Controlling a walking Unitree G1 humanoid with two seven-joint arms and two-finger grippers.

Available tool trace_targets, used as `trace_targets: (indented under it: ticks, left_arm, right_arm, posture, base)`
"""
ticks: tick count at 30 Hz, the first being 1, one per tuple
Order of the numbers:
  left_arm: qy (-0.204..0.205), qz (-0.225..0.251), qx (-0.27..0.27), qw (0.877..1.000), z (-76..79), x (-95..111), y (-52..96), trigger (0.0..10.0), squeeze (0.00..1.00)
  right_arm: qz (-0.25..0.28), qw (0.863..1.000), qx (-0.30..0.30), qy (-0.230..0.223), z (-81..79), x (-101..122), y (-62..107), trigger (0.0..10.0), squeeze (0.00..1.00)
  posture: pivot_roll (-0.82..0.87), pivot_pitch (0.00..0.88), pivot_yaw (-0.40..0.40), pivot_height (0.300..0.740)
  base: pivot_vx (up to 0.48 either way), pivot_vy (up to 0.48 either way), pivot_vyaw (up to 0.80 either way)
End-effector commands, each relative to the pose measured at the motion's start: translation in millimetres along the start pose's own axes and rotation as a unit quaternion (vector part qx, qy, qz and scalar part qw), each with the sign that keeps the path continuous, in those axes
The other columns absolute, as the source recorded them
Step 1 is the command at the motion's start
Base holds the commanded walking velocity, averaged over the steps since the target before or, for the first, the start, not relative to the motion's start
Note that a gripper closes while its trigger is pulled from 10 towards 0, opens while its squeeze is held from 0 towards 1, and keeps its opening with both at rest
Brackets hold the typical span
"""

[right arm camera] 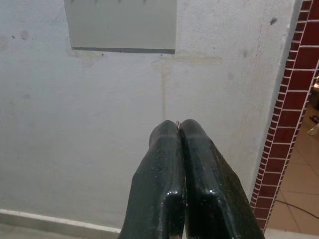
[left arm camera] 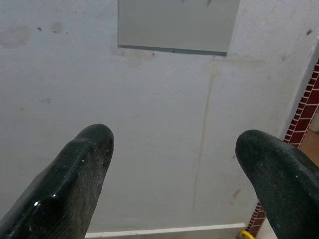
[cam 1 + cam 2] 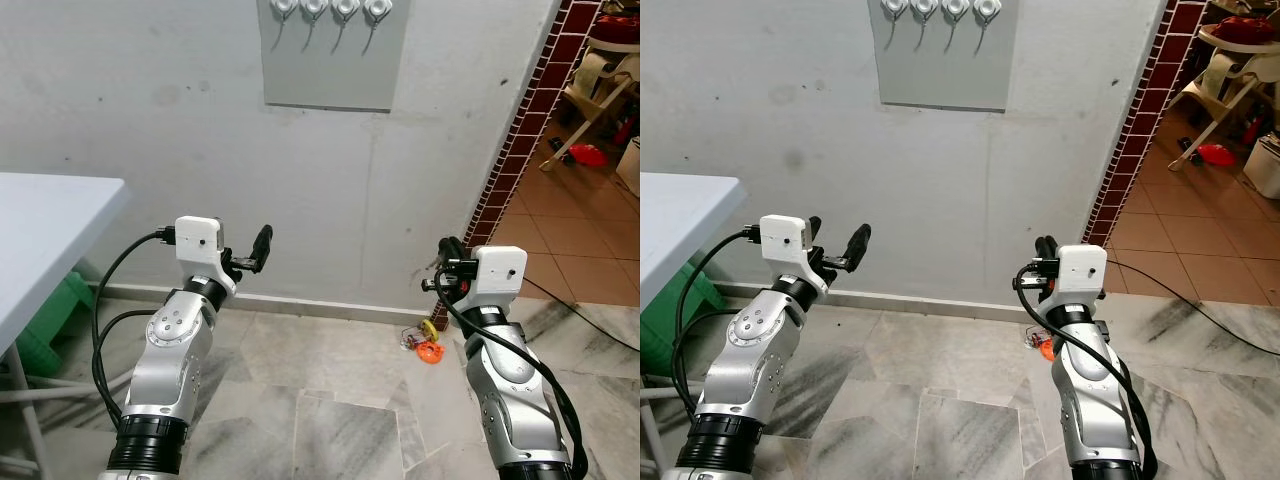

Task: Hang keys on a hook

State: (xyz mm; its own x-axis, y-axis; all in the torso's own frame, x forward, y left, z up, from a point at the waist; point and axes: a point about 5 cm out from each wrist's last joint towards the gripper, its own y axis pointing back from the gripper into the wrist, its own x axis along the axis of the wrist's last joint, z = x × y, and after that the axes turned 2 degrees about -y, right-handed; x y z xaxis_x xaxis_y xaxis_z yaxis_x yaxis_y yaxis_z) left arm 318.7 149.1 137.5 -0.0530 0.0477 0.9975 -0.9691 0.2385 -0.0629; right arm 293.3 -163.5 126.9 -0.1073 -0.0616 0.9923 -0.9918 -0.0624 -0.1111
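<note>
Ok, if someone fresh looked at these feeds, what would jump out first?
Probably the orange and yellow object, lying on the marble floor by the wall's corner, beside the right arm. Next, the grey hook board high on the wall with its row of silver hooks, all bare. Both arms are raised toward the wall: left gripper open, right gripper with fingers pressed together, holding a key, just visible at the tips.

Wall [image 3: 150,120]: grey-white plaster, stained | bench [image 3: 45,225]: white, corner at left | stool [image 3: 55,320]: green, under bench edge | pillar [image 3: 525,125]: red brick-tiled, right of wall | floor [image 3: 330,400]: grey marble tiles | cable [image 3: 590,315]: black, along floor at right
</note>
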Motion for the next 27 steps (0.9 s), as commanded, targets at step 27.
trace_targets:
  ticks: [27]
  left_arm:
    - [0.007,-0.007,-0.025,1.0,7.7,-0.9,-3.0,10.0,0.0]
  right_arm:
    - [0.0,1.0,-0.005,-0.008,-3.4,-3.9,5.5,10.0,0.0]
  posture:
    - [-0.09,0.0,0.016,0.74]
  base:
    - [0.255,0.0,0.0]
